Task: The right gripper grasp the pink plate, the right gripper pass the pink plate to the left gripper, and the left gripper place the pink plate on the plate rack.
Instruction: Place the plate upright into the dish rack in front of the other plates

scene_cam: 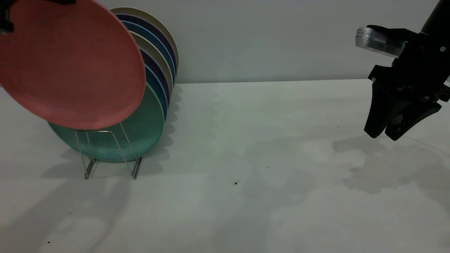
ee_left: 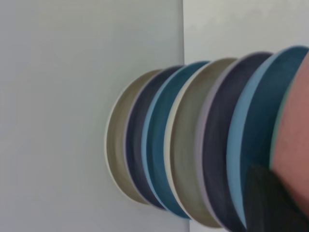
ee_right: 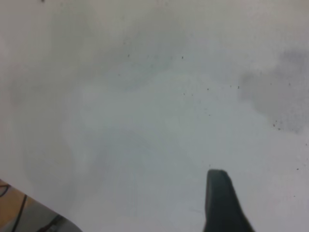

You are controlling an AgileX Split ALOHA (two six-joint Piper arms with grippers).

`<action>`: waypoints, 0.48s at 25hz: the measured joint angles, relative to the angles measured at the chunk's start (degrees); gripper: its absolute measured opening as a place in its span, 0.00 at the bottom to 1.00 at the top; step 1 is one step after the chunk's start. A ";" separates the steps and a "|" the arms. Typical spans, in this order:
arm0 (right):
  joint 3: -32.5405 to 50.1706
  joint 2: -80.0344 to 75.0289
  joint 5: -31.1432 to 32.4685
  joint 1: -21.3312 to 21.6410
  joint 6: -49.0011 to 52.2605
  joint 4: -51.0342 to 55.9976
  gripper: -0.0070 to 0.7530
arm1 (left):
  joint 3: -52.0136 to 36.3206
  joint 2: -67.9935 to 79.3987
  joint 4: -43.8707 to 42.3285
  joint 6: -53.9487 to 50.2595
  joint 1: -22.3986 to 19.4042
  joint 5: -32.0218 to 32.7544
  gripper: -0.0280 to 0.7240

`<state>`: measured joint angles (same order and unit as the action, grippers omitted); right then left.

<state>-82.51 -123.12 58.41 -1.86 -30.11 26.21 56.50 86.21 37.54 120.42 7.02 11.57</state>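
Exterior view: round salmon-pink matte plate (scene_cam: pixel 68 63) hangs tilted at 10 o'clock, held at its top edge by the black left gripper (scene_cam: pixel 5 17), mostly out of frame, over the mint-green plate (scene_cam: pixel 140 133) heading the row in the thin silver wire plate rack (scene_cam: pixel 105 151); black wedge-jawed right gripper (scene_cam: pixel 397 126) hovers at 3 o'clock above the white table (scene_cam: pixel 246 175), jaws slightly parted, empty. Left wrist view: one dark finger (ee_left: pixel 273 203) lies against the pink plate's rim beside the stacked blue, navy and beige plates (ee_left: pixel 193 145). Right wrist view: one dark fingertip (ee_right: pixel 219 203) over bare table.

A matt, faintly scuffed finish is shown by the pink plate (scene_cam: pixel 70 66); thin shiny metal wire forms the plate rack (scene_cam: pixel 105 154); the pale counter (scene_cam: pixel 246 158) appears smooth, speckled.
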 joint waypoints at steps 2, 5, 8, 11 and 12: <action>0.00 0.00 0.00 0.00 0.00 0.00 0.60 | 0.00 0.45 0.00 0.00 0.00 -0.91 0.07; 0.00 0.00 0.00 0.00 0.00 0.00 0.60 | 0.00 0.45 -0.20 0.00 0.00 -1.34 0.07; 0.00 0.00 -0.23 0.00 0.00 0.00 0.60 | 0.00 0.45 -1.07 0.00 0.00 -1.66 0.07; 0.00 0.00 -0.36 0.00 0.00 0.02 0.59 | 0.00 0.50 -1.34 0.00 0.00 -1.86 0.07; 0.00 0.00 -0.36 0.00 0.00 0.02 0.59 | 0.00 0.56 -1.37 0.00 0.00 -2.02 0.07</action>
<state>-82.51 -123.12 58.05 -1.86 -30.11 26.23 56.50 86.76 36.17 120.42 7.02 9.55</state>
